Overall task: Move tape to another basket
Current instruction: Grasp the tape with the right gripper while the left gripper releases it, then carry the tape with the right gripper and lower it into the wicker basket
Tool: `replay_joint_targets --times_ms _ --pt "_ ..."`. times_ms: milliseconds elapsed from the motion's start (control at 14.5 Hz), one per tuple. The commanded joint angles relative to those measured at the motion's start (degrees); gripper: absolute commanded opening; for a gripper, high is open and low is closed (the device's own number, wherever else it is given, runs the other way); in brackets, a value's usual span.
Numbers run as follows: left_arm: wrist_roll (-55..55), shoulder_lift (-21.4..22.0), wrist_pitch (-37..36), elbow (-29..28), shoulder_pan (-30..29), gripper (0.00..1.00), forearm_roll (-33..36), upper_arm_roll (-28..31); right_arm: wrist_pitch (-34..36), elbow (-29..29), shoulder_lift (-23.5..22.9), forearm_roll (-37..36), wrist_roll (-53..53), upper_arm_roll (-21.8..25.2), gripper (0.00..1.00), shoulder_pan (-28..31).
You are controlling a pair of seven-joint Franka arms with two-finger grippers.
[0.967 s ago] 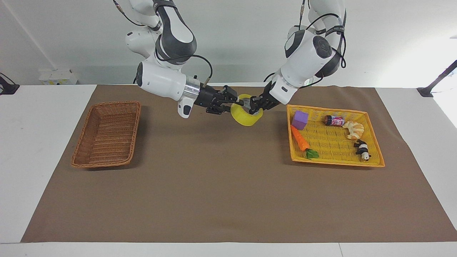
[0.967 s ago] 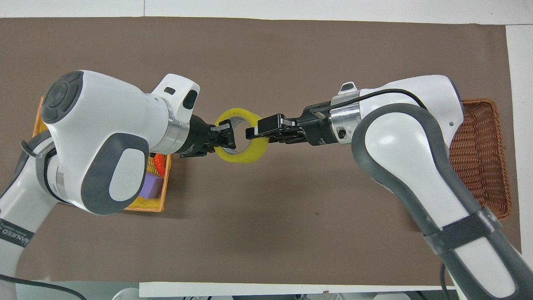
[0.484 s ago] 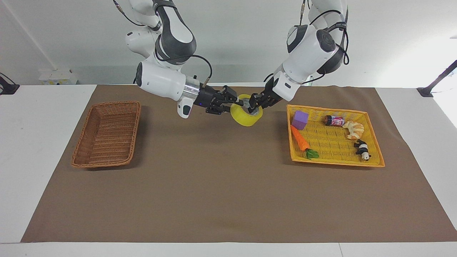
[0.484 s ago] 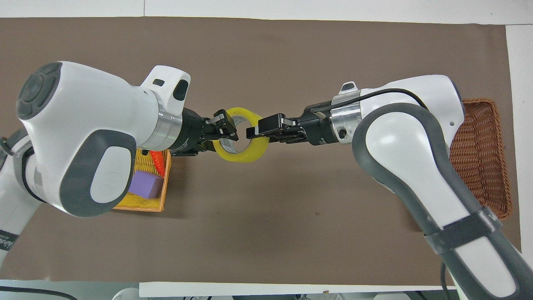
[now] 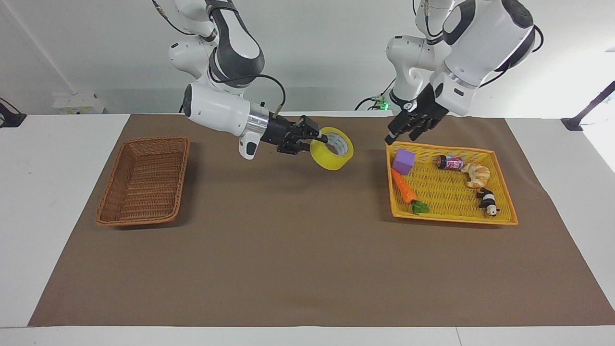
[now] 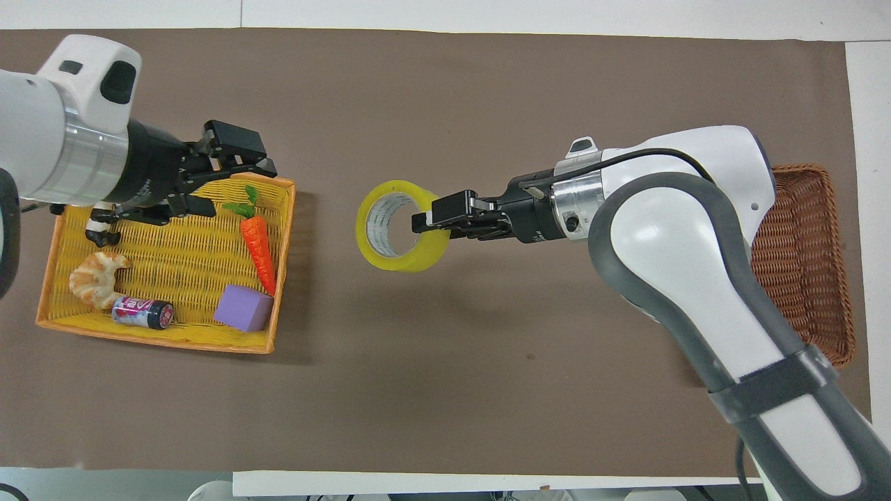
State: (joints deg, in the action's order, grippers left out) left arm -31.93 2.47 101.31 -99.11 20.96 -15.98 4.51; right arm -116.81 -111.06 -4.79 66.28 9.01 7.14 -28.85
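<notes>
Holding the tape [image 5: 331, 148] by its wall, one finger inside the core, my right gripper [image 5: 321, 140] has the roll clamped in the air over the bare mat, about midway between the two baskets. My left gripper [image 5: 398, 132] hangs over the edge of the yellow basket [image 5: 499, 218], fingers spread and holding nothing; I judge that arm's part is finished and it can wait. So the tape is out of the yellow basket, where only a carrot [image 6: 259, 242], a purple block [image 6: 243, 309], a can [image 6: 142, 312], a croissant [image 6: 96, 278] and a small panda figure [image 5: 488, 202] lie. What I have left is the second half: carry the roll toward the right arm's end of the table, bring it over the brown basket [image 5: 144, 179], lower it and let go
</notes>
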Motion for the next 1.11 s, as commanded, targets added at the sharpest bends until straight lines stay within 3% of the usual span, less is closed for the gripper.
replay_joint_targets --times_ms 0,276,415,1037 --pt "9.6 0.6 -5.9 0.6 -6.5 1.00 6.5 -0.5 0.6 -0.4 0.6 0.8 1.2 -0.2 0.00 0.5" --pt "27.7 0.8 -7.6 0.5 -17.9 1.00 8.8 -0.4 1.0 -0.4 0.7 0.3 2.8 -0.1 0.00 1.4" --pt "34.1 0.8 -7.6 0.8 -22.6 1.00 9.6 -0.4 5.0 -0.4 0.7 -2.2 4.1 -0.1 0.00 4.9" --pt "36.7 1.1 -6.9 0.1 -23.1 1.00 10.4 -0.6 28.1 0.5 0.7 -17.8 19.7 -0.1 0.00 36.4"
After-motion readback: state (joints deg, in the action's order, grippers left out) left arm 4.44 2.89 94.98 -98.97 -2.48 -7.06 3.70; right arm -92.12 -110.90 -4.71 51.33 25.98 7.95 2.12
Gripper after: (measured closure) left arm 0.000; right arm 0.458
